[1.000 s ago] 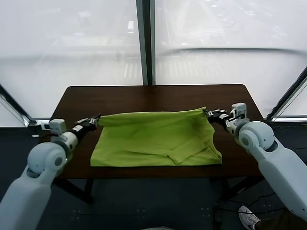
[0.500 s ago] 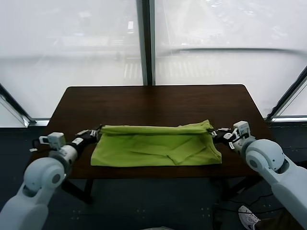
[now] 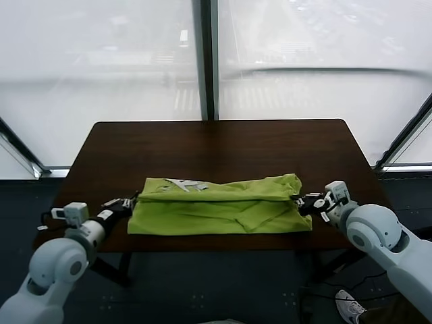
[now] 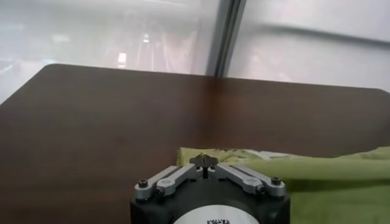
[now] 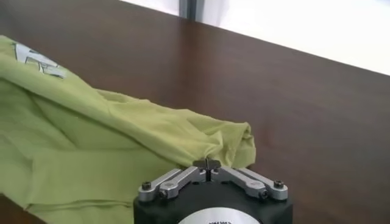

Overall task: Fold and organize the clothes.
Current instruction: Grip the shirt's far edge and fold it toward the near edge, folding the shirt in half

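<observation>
On the left, the left gripper (image 3: 129,200) sits low at the near left corner of the worktop (image 3: 223,138), its jaws pressed together. Just past the jaw tips lies the left end of the lime-green T-shirt (image 3: 219,206). From the head view I cannot tell whether a pinch of cloth sits between them. The left wrist view shows the left gripper (image 4: 205,161) with its tips meeting right at the folded edge of the shirt (image 4: 304,176), touching it or very near.

The shirt lies as a long flat band across the near half of the worktop, between the two sets of jaws, its far edge doubled over toward the front. It looks thin, limp and light. I'd judge it will sag and slide on the smooth wood, hold no shape of its own, and needs taking at corners or along a doubled edge, both ends at once.

On the right, the right gripper (image 3: 305,201) is at the shirt's right end, jaws shut likewise. Its own wrist view shows the right gripper (image 5: 208,164) with tips closed on a bunched, rolled corner of cloth (image 5: 122,146), apparently gripping it.

The head view alone shows the whole band and both arms. The whitish print on the turned-over strip shows from the head and the right wrist.
</observation>
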You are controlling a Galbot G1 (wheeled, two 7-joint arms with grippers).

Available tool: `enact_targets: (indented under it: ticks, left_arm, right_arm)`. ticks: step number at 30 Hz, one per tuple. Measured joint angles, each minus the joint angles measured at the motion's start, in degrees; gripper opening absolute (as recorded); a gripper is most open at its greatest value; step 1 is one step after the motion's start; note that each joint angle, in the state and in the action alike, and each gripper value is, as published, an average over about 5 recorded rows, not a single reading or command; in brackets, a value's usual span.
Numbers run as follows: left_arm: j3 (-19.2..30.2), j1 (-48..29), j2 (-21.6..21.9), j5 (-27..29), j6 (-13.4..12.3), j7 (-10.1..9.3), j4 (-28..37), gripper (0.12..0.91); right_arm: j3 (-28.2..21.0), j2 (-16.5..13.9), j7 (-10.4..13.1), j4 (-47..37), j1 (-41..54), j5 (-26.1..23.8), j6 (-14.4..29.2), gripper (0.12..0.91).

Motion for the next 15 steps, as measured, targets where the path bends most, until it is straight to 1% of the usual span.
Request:
enact_targets:
  ticks: [8, 15]
  left_arm:
    - [-1.4, 3.4, -0.7, 1.1, -0.1, 0.19, -0.3, 0.149]
    - [-1.9, 5.8, -1.4, 2.1, -0.1, 0.25, -0.5, 0.149]
  right_arm:
    - [-0.7, -2.2, -0.2, 1.1, -0.8, 0.5, -0.2, 0.139]
    - [-0.5, -2.9, -0.3, 1.5, -1.5, 0.9, -0.3, 0.139]
